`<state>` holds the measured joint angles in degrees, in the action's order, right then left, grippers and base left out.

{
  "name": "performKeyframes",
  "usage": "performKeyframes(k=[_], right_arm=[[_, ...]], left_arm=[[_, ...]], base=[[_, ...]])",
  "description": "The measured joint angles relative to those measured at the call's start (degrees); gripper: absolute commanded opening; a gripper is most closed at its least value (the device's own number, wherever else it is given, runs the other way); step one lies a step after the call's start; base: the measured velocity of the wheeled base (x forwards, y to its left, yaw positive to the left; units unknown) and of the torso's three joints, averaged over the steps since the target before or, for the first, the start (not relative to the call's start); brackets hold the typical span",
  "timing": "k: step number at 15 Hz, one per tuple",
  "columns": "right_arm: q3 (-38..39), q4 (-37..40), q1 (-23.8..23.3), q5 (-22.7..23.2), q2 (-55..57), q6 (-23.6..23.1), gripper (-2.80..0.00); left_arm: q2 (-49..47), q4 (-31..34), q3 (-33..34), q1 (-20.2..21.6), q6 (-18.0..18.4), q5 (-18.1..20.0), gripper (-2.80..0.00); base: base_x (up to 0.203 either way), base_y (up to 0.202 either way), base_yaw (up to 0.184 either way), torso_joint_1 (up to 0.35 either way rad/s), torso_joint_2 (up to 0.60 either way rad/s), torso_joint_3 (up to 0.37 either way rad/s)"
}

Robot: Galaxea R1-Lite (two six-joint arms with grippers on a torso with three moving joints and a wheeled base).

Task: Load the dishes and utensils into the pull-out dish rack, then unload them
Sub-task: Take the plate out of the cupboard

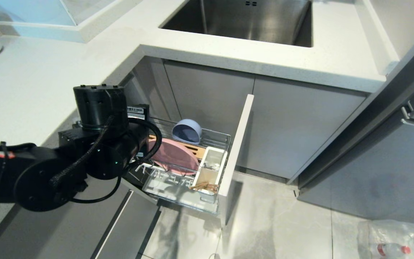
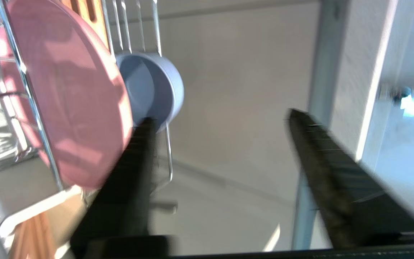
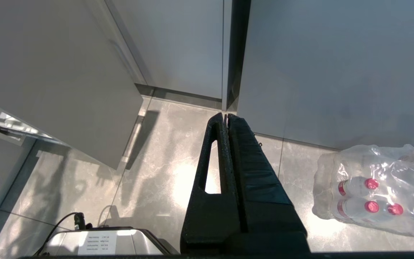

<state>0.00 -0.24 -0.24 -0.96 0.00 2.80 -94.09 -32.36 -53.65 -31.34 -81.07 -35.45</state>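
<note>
We see our left gripper (image 2: pixel 221 118) with its fingers apart and holding nothing, just beside the pink plate (image 1: pixel 173 154). Our arm hides part of the pull-out dish rack (image 1: pixel 207 138). The blue bowl (image 1: pixel 187 131) stands behind the plate; chopsticks (image 1: pixel 204 186) lie in the white caddy (image 1: pixel 212 165). Our right gripper (image 3: pixel 225 117) is closed, above the floor.

Black left arm (image 1: pixel 49 172), braided cables, perhaps screws.
</note>
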Motion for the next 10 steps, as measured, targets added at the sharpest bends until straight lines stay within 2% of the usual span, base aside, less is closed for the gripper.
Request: performKeyframes(k=[5, 7, 10], right_arm=[[0.0, 0.0, 0.0, 0.0, 0.0, 0.0, -2.8], [0.0, 0.0, 0.0, 0.0, 0.0, 0.0, -2.8], [0.0, 0.0, 0.0, 0.0, 0.0, 0.0, -2.8]], left_arm=[[8.3, 2.3, -0.5, -4.9, 12.1, -0.2, -2.8], [12.4, 3.4, -0.5, -6.6, 19.5, -0.1, -2.8], [19.9, 3.8, 0.4, -7.4, 34.2, -0.1, -2.8]], base=[[0.0, 0.0, 0.0, 0.0, 0.0, 0.0], [0.0, 0.0, 0.0, 0.0, 0.0, 0.0], [0.0, 0.0, 0.0, 0.0, 0.0, 0.0]])
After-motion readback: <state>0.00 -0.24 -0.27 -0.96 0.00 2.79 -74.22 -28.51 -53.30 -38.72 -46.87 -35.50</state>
